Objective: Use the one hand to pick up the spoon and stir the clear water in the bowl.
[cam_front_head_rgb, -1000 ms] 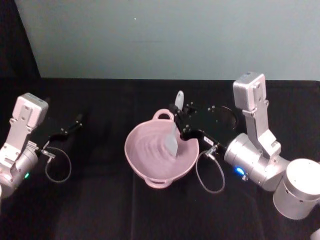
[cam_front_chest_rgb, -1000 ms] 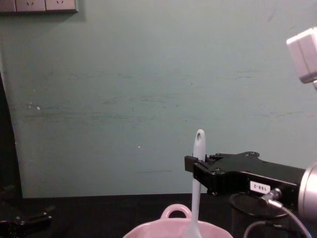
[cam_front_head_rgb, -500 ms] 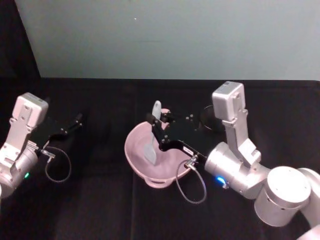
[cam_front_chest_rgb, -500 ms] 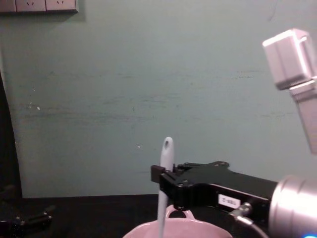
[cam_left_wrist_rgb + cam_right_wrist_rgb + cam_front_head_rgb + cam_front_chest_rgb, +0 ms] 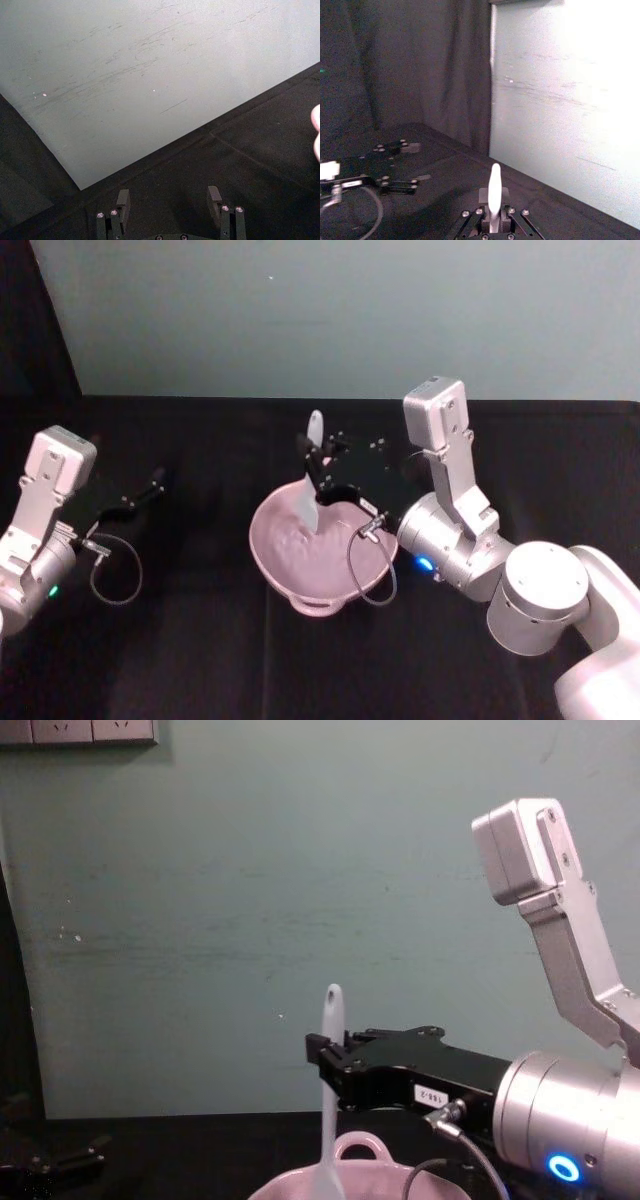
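The spoon (image 5: pixel 307 508), slim white plastic, stands upright, clamped mid-handle between the closed jaws of the right gripper (image 5: pixel 318 468), blade inside the wavy-rimmed pink bowl (image 5: pixel 262 540). Left gripper (image 5: pixel 155 482) rests parked, jaws apart.

A black table (image 5: pixel 180 660) stood before a pale green wall (image 5: pixel 300 320). White sockets (image 5: pixel 80 730) sat high on that wall, and a dark curtain (image 5: pixel 410 65) hung beside it.
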Available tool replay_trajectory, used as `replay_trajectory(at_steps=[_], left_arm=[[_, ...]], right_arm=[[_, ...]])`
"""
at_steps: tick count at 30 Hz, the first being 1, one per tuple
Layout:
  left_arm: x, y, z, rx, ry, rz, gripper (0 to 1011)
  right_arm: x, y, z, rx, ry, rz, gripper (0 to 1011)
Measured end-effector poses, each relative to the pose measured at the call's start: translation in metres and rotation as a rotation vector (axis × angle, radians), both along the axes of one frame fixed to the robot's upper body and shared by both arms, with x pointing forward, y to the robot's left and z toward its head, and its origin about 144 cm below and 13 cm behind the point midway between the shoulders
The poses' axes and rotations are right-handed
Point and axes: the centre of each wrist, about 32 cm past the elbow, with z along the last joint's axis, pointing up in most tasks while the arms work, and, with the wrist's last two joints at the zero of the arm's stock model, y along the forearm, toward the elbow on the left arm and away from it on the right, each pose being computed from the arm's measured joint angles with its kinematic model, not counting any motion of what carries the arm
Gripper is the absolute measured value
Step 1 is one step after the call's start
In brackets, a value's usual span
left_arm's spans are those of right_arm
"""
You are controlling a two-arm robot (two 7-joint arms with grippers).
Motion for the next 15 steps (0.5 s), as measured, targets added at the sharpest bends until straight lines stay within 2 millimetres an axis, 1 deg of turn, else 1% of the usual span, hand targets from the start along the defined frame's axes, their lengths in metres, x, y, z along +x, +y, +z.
replay_trajectory(at_steps=[7, 15], left_arm=[[0.000, 0.000, 0.000, 0.000, 0.000, 0.000, 1011], [0.000, 0.000, 0.000, 0.000, 0.000, 0.000, 1011]], right_arm=[[0.004, -0.009, 0.003, -0.013, -0.017, -0.053, 114], [-0.002, -0.025, 0.009, -0.034, -0.009, -0.085, 114]])
